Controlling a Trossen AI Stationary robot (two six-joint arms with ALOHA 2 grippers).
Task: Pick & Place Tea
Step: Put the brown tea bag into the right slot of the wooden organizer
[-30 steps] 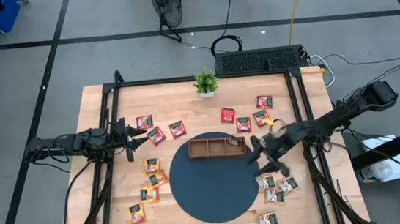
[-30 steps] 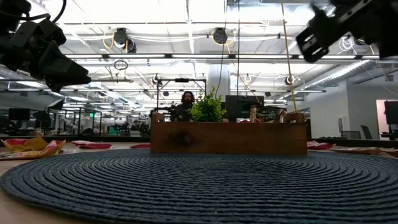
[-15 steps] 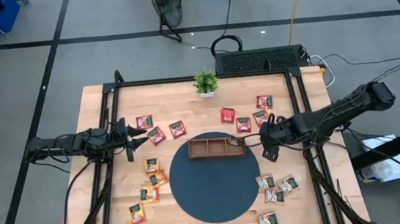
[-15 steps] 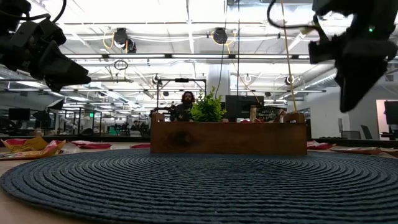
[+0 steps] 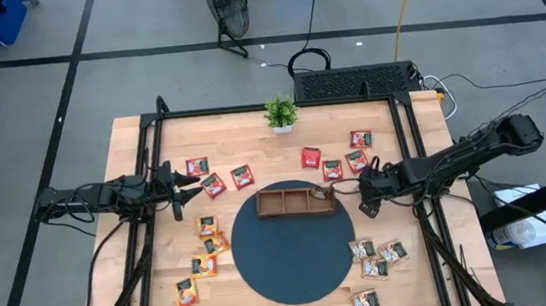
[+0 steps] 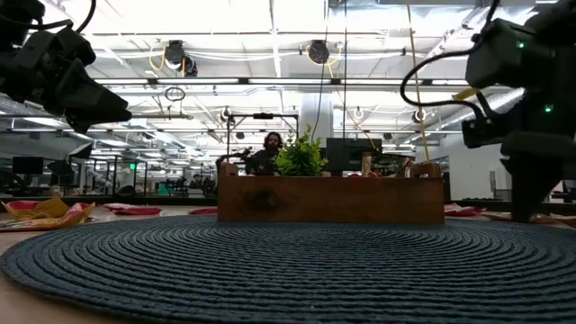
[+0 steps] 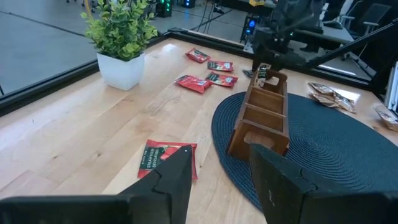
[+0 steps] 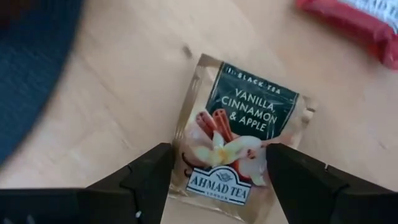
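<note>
The wooden desk (image 5: 152, 255) carries a dark round mat (image 5: 293, 252) at its middle, and on the far edge of that mat stands a brown three-compartment tray (image 5: 296, 200). A small green potted plant (image 5: 280, 112) sits near the desk's far edge, behind the tray. The left arm waits over the left side of the desk, its left gripper (image 5: 193, 182) hanging above the wood with its jaws spread and holding nothing, near a group of red tea sachets (image 5: 214, 184). In the left wrist view one red sachet (image 7: 166, 158) lies flat on the wood just beyond that gripper, beside the mat's rim. The right arm reaches in from the right, and the right gripper (image 5: 365, 186) is low over the bare wood just right of the tray and the mat's edge. Its jaws are spread wide and clasp nothing; in the right wrist view a pale sachet (image 8: 239, 140) printed with vanilla, cinnamon and apple lies flat on the wood between the two fingers, with the mat's edge to one side. More sachets lie scattered about: red ones beyond the right gripper, a yellow-orange cluster (image 5: 204, 252) left of the mat, and a pale cluster (image 5: 376, 259) right of the mat toward the near edge.
</note>
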